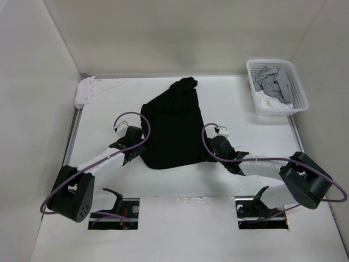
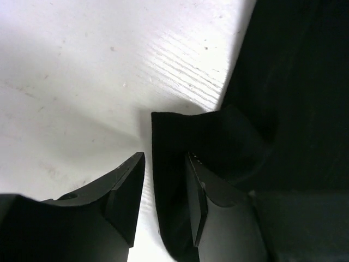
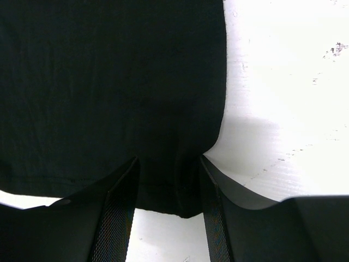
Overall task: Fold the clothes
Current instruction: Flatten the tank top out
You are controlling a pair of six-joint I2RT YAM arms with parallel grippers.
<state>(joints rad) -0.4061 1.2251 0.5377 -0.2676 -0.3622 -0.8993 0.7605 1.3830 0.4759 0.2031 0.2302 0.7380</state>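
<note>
1. The black shorts-like garment (image 1: 172, 123) lay spread on the white table (image 1: 109, 103) between the two grippers, its narrow end pointing away from them.
2. The left gripper (image 2: 165, 158) sat low at the garment's near left edge with its jaws apart.
3. A folded flap of the black fabric reached in between that gripper's fingers. It lay against the finger on the right of the wrist view (image 2: 199, 202), and a strip of bare table showed between the flap and the other finger (image 2: 125, 191). Nothing was pinched.
4. The right gripper (image 3: 168, 159) stood at the garment's near right corner with its jaws partly open, straddling that corner.
5. Dark cloth filled the gap between the right gripper's fingers, and the hem ended just behind their tips. The cloth lay loose there rather than clamped.
6. Well beyond the right gripper and off to its right stood a white plastic basket (image 1: 271, 112) holding grey garments (image 1: 272, 79) and a white one (image 1: 270, 101).
7. Far beyond the left gripper and to its left, a small white cloth (image 1: 85, 91) lay bunched in the table's far corner, well apart from the black garment.
</note>
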